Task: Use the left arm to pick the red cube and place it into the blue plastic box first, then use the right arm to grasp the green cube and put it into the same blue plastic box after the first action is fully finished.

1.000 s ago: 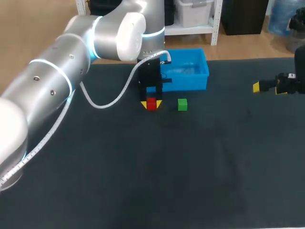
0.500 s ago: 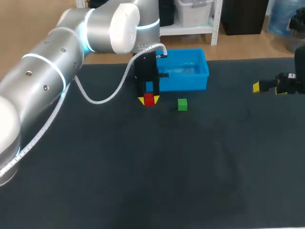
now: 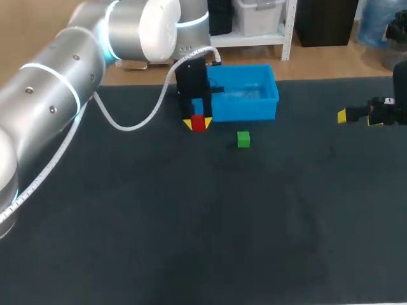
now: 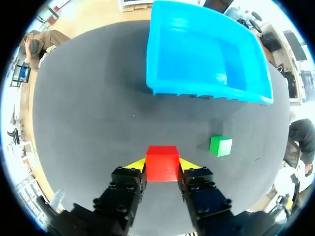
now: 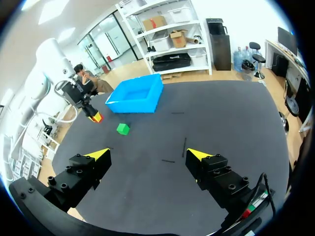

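Observation:
My left gripper (image 3: pixel 198 122) is shut on the red cube (image 3: pixel 198 122), holding it above the table just in front of the blue plastic box (image 3: pixel 245 105). From the left wrist, the red cube (image 4: pixel 162 162) sits between the yellow tips of the left gripper (image 4: pixel 162 164), with the blue box (image 4: pixel 206 86) ahead of it and the green cube (image 4: pixel 220 146) off to one side. That green cube (image 3: pixel 243 139) rests on the dark mat near the box's front. At the table's right edge my right gripper (image 3: pixel 357 115) hangs open. The right wrist view has the right gripper (image 5: pixel 147 155) empty, the box (image 5: pixel 135 102) and green cube (image 5: pixel 123 129) far ahead.
The dark mat (image 3: pixel 210 222) covers the table in front of the cubes and box.
My left gripper has risen with the red cube and drifted slightly back toward the blue box. The green cube and the right arm have stayed put.

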Controlling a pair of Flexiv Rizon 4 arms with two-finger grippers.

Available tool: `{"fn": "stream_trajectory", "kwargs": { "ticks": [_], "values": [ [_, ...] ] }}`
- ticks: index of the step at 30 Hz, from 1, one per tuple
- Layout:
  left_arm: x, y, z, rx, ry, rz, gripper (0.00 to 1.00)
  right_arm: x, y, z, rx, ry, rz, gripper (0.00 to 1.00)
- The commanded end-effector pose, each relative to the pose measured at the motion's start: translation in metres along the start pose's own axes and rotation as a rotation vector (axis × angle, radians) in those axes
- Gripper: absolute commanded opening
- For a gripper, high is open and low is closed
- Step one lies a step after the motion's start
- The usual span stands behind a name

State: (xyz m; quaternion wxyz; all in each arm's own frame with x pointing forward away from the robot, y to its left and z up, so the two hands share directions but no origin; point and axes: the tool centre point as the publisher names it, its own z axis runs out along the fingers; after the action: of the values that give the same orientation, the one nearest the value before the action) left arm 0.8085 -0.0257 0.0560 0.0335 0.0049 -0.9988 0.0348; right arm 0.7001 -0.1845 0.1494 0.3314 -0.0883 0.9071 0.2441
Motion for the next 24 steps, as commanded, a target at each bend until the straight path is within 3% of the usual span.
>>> {"fn": "stream_trajectory", "kwargs": {
  "ticks": [1,24],
  "values": [
    [0.001,0.002,-0.007,0.007,-0.015,0.008,0.0,0.0,0.0,0.0,0.001,0.001,0.0,1.0],
    [-0.002,0.009,-0.043,0.07,-0.166,0.095,0.0,0.0,0.0,0.0,0.001,0.001,0.0,1.0]
  ]
}}
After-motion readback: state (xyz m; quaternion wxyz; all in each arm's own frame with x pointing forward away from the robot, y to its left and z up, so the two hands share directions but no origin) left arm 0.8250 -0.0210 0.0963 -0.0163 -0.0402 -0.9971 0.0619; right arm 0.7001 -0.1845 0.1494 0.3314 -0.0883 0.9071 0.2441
